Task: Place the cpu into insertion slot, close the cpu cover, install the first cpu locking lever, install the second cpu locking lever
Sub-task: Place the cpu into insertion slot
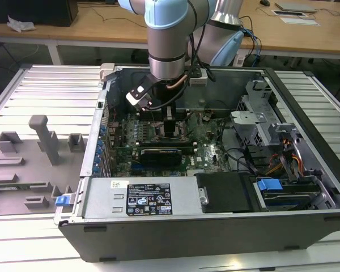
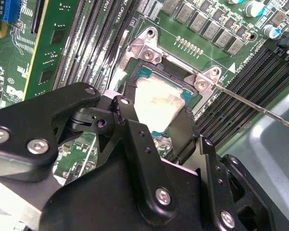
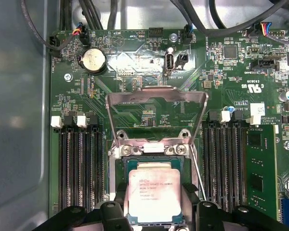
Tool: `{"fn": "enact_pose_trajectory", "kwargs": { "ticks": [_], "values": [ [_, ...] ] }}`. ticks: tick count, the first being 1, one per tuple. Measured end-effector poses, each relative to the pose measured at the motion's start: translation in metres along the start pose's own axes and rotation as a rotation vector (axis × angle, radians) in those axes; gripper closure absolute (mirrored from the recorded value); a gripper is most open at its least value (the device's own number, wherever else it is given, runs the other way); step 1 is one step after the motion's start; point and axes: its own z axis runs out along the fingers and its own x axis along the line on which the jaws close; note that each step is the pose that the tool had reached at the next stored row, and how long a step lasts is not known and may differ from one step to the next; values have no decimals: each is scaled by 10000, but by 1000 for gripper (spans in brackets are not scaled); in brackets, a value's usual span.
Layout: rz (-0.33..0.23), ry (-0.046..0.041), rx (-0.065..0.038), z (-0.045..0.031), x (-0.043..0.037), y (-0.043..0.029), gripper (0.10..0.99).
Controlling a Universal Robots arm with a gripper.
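Observation:
In both wrist views the cpu (image 3: 154,195) (image 2: 156,103), a pale silvery square chip, lies level over the insertion slot (image 3: 119,168), low in it or just above it. My gripper (image 3: 154,198) (image 2: 154,113) straddles the chip, one black finger (image 3: 118,195) against each opposite edge, so it is shut on it. The cpu cover (image 3: 156,94), a silvery frame with a window, stands tipped up behind the slot. A thin wire locking lever (image 2: 250,103) runs out from the slot's corner. In the exterior view the gripper (image 1: 170,122) reaches down into the open computer case over the motherboard.
Black memory slots (image 3: 79,168) flank the socket on both sides, and a green card (image 3: 260,168) stands beyond one bank. A coin battery (image 3: 92,60) and cables (image 3: 216,19) lie past the cover. The case's power supply (image 1: 141,198) and drive bays (image 1: 272,141) surround the board.

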Motion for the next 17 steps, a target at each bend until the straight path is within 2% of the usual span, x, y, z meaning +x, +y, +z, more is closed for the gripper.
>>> {"fn": "enact_pose_trajectory", "kwargs": {
  "ticks": [8, 9, 11, 17],
  "values": [
    [0, 1, -1, 4, 0, 0, 545],
    [0, 1, -1, 4, 0, 0, 478],
    [0, 1, -1, 4, 0, 0, 478],
    [-1, -2, 0, -47, 0, 4, 478]
  ]
}}
